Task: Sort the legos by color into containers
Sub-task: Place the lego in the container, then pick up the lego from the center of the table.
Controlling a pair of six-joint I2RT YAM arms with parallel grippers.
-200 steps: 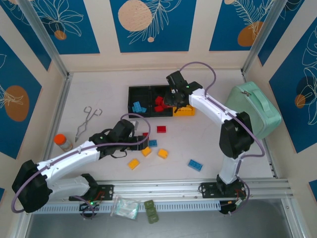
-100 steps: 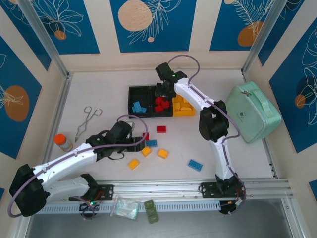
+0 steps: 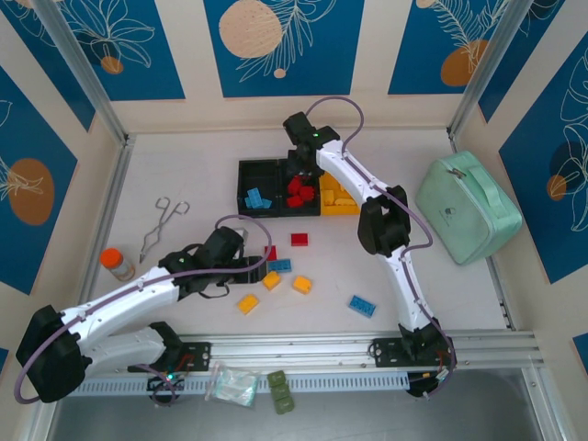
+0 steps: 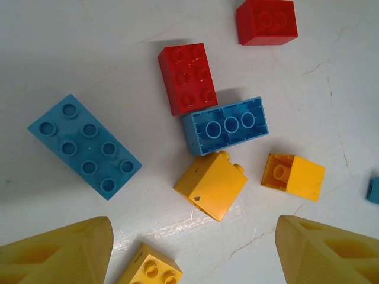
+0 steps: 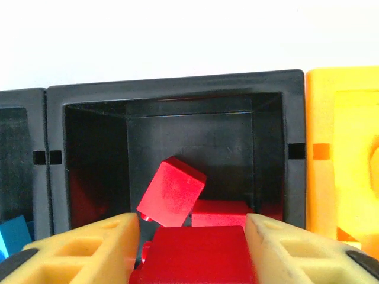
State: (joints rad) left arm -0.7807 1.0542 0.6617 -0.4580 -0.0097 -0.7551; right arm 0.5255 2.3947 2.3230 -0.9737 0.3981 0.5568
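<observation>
Three joined containers stand at the table's back: a black bin (image 3: 244, 175) with blue legos, a black middle bin (image 5: 177, 89) with red legos, and a yellow bin (image 3: 345, 209). My right gripper (image 3: 299, 171) hangs over the middle bin. A red lego (image 5: 198, 251) sits between its fingers with a thin gap on the left, so the jaws stand slightly open. Behind it a tilted red lego (image 5: 172, 190) lies in the bin. My left gripper (image 4: 192, 254) is open above loose legos on the table: a yellow one (image 4: 210, 185), a blue one (image 4: 225, 125) and a red one (image 4: 188, 77).
More loose legos lie on the table: blue (image 3: 362, 306), yellow (image 3: 247, 303) and red (image 3: 299, 240). Metal tongs (image 3: 163, 220) and an orange-capped bottle (image 3: 115, 264) are at the left, a mint-green case (image 3: 467, 207) at the right. Olive blocks (image 3: 280, 390) lie by the rail.
My right arm swung left and toward the back over the middle black bin, and its jaws have parted a little round the red lego. The left arm has barely moved.
</observation>
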